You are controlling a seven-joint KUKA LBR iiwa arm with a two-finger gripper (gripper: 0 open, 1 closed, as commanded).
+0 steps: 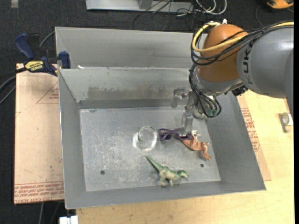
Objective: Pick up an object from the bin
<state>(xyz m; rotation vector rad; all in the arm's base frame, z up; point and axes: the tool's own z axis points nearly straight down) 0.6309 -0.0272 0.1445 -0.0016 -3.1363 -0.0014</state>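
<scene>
The claw [187, 130] is seen low in the bin [107, 167], right of its middle, where a purple toy [168, 134] and a brown dinosaur [199, 146] meet. The purple toy is laid lengthwise, left to right. The dinosaur is slanted toward the front right corner. The arm is bent over from the right, with the wrist pointed down. The claw's opening cannot be told.

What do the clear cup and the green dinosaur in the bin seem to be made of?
Cup: probably clear plastic, glossy; the bin floor shows through it. Dinosaur: likely moulded plastic or rubber, matt; solid green colour, thin tail.
</scene>
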